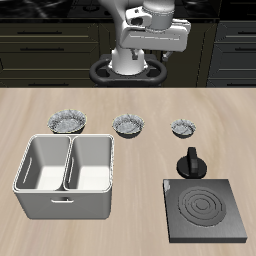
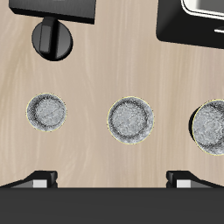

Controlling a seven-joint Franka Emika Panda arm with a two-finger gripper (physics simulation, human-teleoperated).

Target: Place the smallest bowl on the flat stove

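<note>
**A:** Where were the fingers (image 2: 112,178)?

**B:** High above the bench (image 1: 125,100), back near the robot's base, spread wide and holding nothing. In the wrist view only the two tips (image 2: 39,178) showed, well apart, with bare wood between them.

**A:** And the smallest bowl from there?

**B:** The smallest bowl (image 1: 184,127) was not under the fingers. The middle bowl (image 2: 131,120) of the row sat closest to the line between the tips, and the smallest (image 2: 46,112) lay off to one side of it, at the end of the row beside the black knob (image 1: 190,163). I'd judge the coming move to be a sideways shift along the row and a long descent. Being round, the bowl had no long axis to line up with.

**A:** How did it look?

**B:** Grey-white and round, with a pale scalloped rim, upright, clearly narrower than the widest bowl (image 1: 68,122) at the other end.

**A:** And the flat stove?

**B:** The flat stove (image 1: 204,210) lay nearer the bench's front edge, just past the knob from the bowl, its ring burner bare.
</note>
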